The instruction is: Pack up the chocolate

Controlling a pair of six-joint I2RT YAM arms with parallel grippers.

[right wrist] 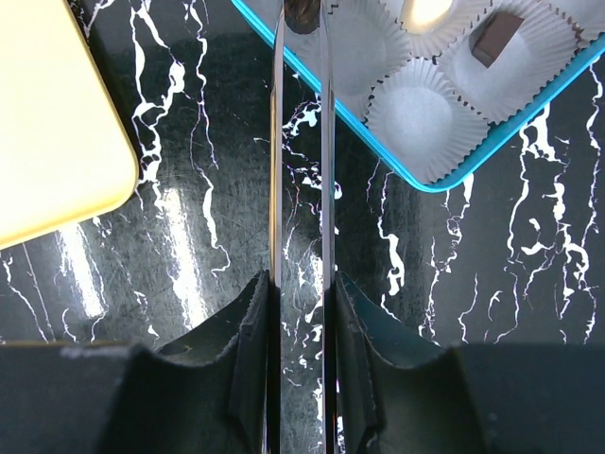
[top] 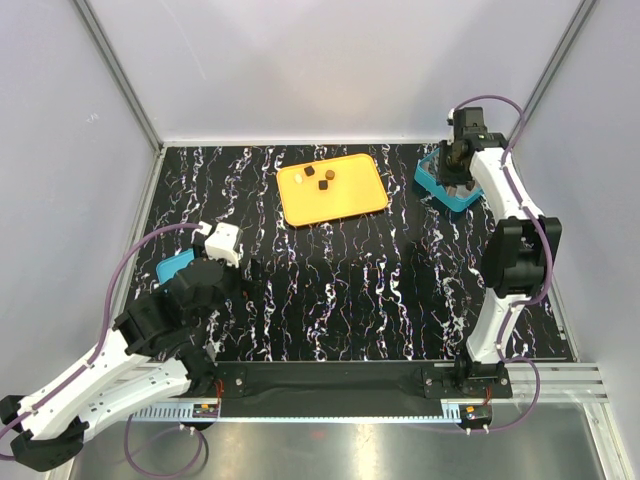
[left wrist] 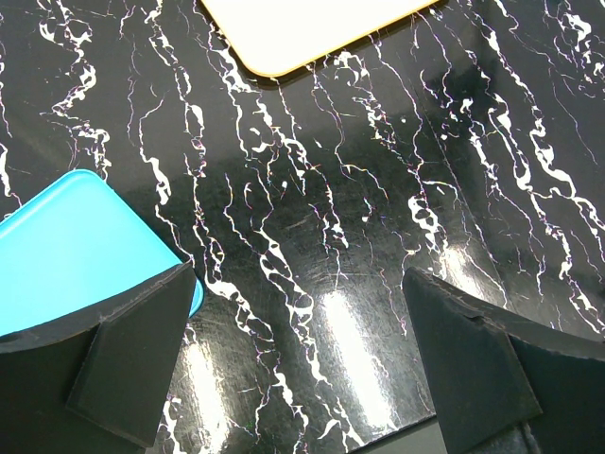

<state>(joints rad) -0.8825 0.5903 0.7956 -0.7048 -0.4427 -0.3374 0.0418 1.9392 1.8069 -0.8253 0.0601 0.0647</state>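
Several chocolates [top: 323, 184], mostly dark brown lumps and one cream piece [top: 298, 172], lie on the orange tray [top: 350, 200]. My right gripper [top: 460, 165] [right wrist: 301, 284] is shut on metal tweezers [right wrist: 276, 142]. Their tips hold a dark chocolate [right wrist: 302, 14] over the near edge of the teal box [right wrist: 444, 180] [top: 432, 185]. In the box's paper cups sit a brown chocolate [right wrist: 496, 38] and a cream one [right wrist: 425, 11]. My left gripper [top: 222, 243] [left wrist: 298, 279] is open and empty, well above the table.
A teal lid [top: 172, 265] [left wrist: 76, 246] lies flat on the black marbled table beside my left gripper's left finger. A corner of the orange tray [left wrist: 302, 28] [right wrist: 47, 123] shows in both wrist views. Grey walls close in the table on three sides.
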